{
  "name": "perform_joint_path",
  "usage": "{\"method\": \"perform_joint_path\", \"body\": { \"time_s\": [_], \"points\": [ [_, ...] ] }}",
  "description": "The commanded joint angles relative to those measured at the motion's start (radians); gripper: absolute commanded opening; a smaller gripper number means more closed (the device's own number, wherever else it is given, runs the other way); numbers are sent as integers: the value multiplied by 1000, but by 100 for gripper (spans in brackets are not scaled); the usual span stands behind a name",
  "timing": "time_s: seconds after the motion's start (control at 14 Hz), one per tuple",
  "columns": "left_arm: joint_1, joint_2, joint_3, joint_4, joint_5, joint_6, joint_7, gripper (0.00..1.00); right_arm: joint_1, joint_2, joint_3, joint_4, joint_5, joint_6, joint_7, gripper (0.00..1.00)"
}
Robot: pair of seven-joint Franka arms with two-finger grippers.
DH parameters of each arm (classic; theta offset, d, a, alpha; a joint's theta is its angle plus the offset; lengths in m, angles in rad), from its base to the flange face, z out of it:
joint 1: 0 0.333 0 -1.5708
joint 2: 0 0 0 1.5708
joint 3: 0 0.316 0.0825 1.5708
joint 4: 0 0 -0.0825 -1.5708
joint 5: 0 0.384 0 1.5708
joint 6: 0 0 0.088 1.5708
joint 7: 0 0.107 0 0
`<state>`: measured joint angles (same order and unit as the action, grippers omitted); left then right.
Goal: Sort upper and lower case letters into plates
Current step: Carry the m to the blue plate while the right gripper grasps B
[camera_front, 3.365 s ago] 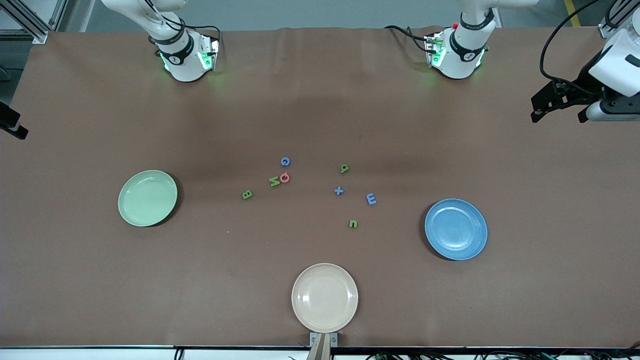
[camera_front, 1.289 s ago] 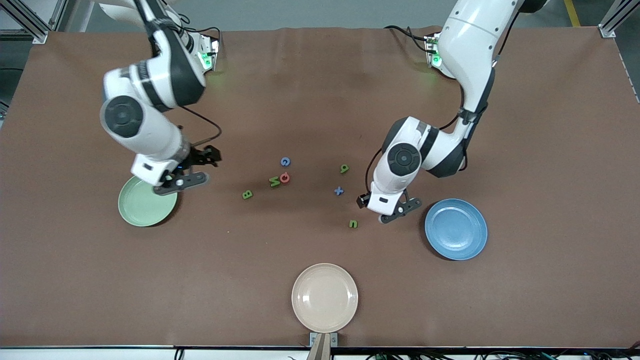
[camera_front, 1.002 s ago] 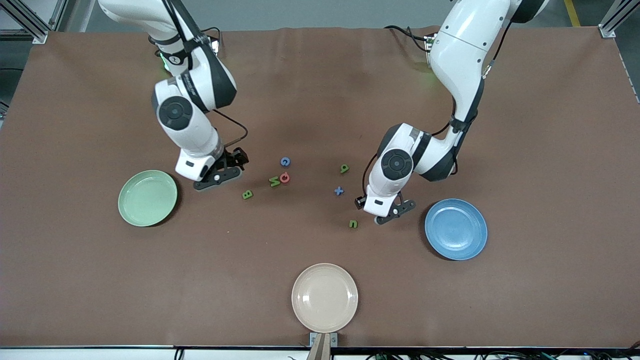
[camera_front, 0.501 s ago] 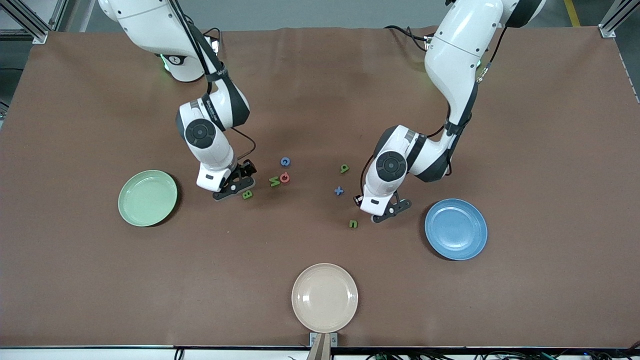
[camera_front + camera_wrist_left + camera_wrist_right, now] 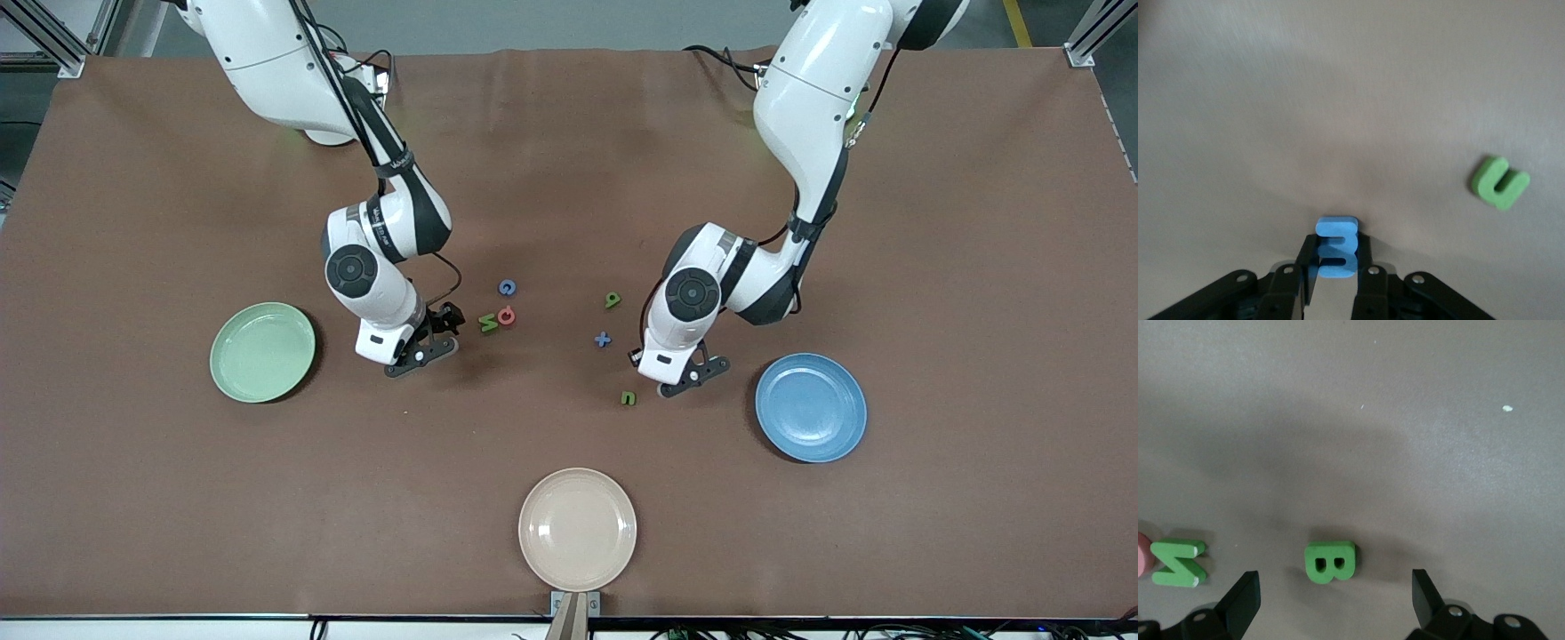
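My left gripper is down at the table, shut on the blue letter E, which stands between its fingers; the front view hides that E. My right gripper is open and low over the green B, which lies on the table between its spread fingertips, untouched. The front view shows a blue G, a red letter, a green N, a green q, a blue x and a green u. The mint plate and the blue plate are empty.
A cream plate sits by the table edge nearest the front camera. The green N lies close beside the right gripper, with the red letter touching it. The green u lies a short way from the left gripper.
Both arms came in from the table's ends. The right gripper moved to over the green B. The left gripper settled around the blue E.
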<state>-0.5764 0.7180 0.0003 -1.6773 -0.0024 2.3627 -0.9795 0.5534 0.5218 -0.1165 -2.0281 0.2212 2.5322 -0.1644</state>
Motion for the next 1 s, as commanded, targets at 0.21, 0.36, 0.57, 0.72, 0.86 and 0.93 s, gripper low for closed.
{"method": "perform_joint_path", "body": {
  "time_s": [0.21,0.36,0.57,0.72,0.86,0.93],
  "points": [
    [186,-157,3,-4,67,-54,261,0,-21,38,18,43,27,-17,-33,95],
    [251,-149,3,-10,67,-54,364,0,-18,40,20,43,27,-17,-33,88],
    [343,-137,1,-44,67,-57,488,2,-13,46,18,45,27,-18,-33,74],
    [366,-111,4,-47,67,-57,508,24,-13,47,18,46,27,-18,-33,65],
    [395,-104,4,-48,68,-57,515,99,-12,53,18,49,27,-18,-33,61],
    [401,-104,4,-48,68,-57,524,100,-12,53,18,51,27,-18,-33,56]
  ]
}}
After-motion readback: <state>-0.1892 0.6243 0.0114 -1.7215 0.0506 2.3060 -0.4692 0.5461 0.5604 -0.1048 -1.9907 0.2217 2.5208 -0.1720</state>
